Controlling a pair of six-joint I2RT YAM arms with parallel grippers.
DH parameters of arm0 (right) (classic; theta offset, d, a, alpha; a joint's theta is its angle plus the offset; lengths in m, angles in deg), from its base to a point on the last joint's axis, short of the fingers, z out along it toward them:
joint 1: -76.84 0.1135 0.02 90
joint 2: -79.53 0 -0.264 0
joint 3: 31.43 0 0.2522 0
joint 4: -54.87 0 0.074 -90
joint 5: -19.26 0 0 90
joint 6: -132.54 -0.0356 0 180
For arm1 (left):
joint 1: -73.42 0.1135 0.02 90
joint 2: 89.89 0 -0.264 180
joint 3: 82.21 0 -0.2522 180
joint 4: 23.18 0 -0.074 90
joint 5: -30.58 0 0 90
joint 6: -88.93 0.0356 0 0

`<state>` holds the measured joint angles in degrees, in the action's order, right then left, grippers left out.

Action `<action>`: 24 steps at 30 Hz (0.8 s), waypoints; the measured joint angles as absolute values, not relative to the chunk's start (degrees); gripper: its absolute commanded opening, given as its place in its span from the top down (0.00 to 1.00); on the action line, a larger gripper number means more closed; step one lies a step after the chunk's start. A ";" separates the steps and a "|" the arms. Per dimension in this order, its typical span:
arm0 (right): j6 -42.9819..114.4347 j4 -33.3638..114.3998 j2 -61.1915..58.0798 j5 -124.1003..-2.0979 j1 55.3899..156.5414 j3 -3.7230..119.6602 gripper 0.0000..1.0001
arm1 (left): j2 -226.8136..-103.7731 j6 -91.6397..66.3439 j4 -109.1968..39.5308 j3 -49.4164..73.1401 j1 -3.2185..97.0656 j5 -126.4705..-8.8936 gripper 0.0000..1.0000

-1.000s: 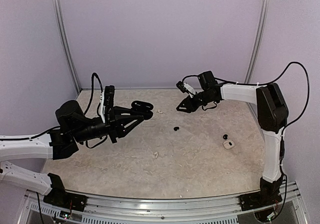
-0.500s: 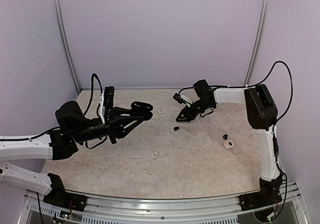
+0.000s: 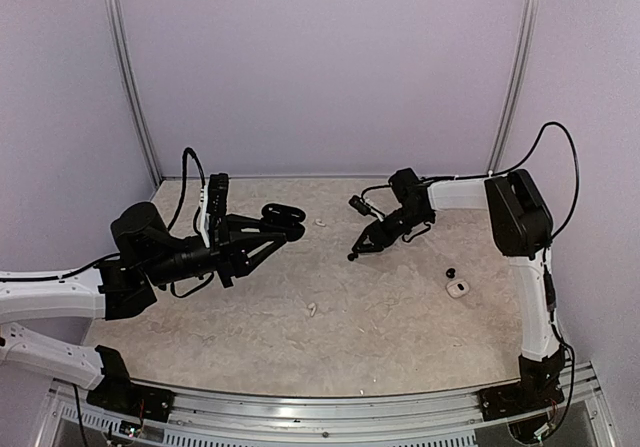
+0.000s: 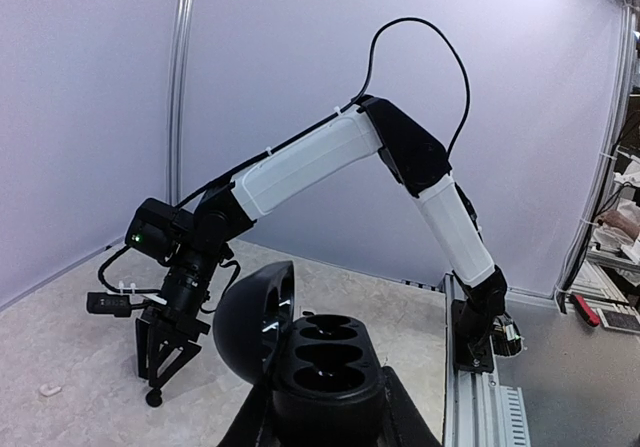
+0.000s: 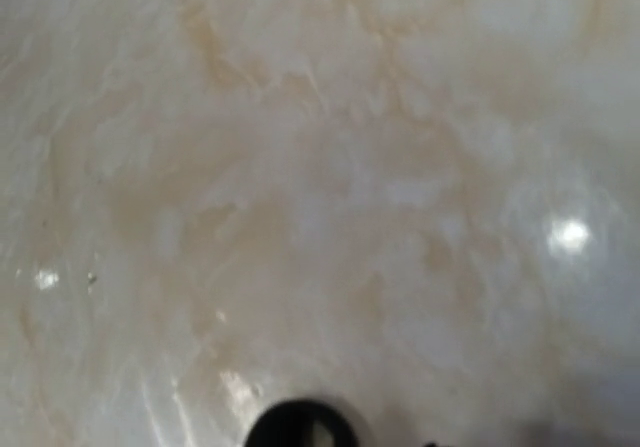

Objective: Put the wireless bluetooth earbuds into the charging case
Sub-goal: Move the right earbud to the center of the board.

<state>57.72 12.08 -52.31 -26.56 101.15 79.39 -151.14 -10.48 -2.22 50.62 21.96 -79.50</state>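
My left gripper is shut on the black charging case and holds it above the table, lid open. In the left wrist view the lid stands up at the left and the case's base shows several empty wells. My right gripper points down with its tips part open, just above a black earbud. That earbud also shows in the left wrist view and in the right wrist view. A second black earbud lies at the right. White earbuds lie on the table.
A small white object lies next to the right-hand black earbud. The marbled table is walled by lilac panels. An aluminium rail runs along the near edge with both arm bases.
My right gripper has moved down and a little toward the near edge, onto the black earbud at the middle. The left arm and the case have not moved.
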 measured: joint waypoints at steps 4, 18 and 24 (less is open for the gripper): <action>57.04 12.08 -52.31 -24.96 100.28 77.75 0.55 | -151.10 -10.48 -2.15 50.86 21.96 -79.50 1.00; 57.02 12.40 -52.31 -19.98 100.21 75.72 0.56 | -151.10 -10.46 -1.47 51.30 21.96 -79.52 1.00; 57.09 14.39 -52.13 -16.63 100.26 73.25 0.57 | -151.10 -10.46 -1.41 51.34 21.96 -79.52 1.00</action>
